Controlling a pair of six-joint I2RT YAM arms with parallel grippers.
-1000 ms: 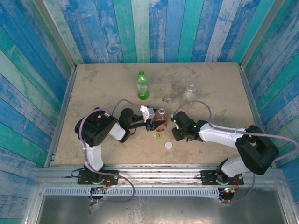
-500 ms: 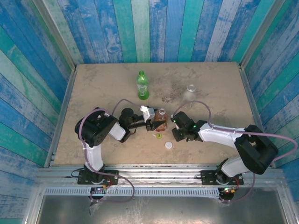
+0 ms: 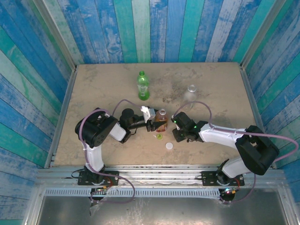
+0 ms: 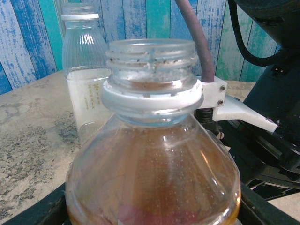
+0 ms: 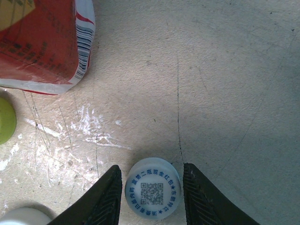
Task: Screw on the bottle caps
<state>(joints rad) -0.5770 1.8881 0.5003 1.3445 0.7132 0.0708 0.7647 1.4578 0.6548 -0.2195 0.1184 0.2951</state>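
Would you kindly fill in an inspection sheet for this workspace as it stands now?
Surface: beige table, scuffed and stained.
Job's things: amber bottle upright, uncapped; green bottle and clear bottle farther back; yellow-green cap, plain white cap and printed white cap loose on the table.
Clutter: nothing seen.
Grippers: left gripper shut on the amber bottle; right gripper open astride the printed white cap.
Cables: purple cables arch over both arms.
Surroundings: blue and teal plank walls.
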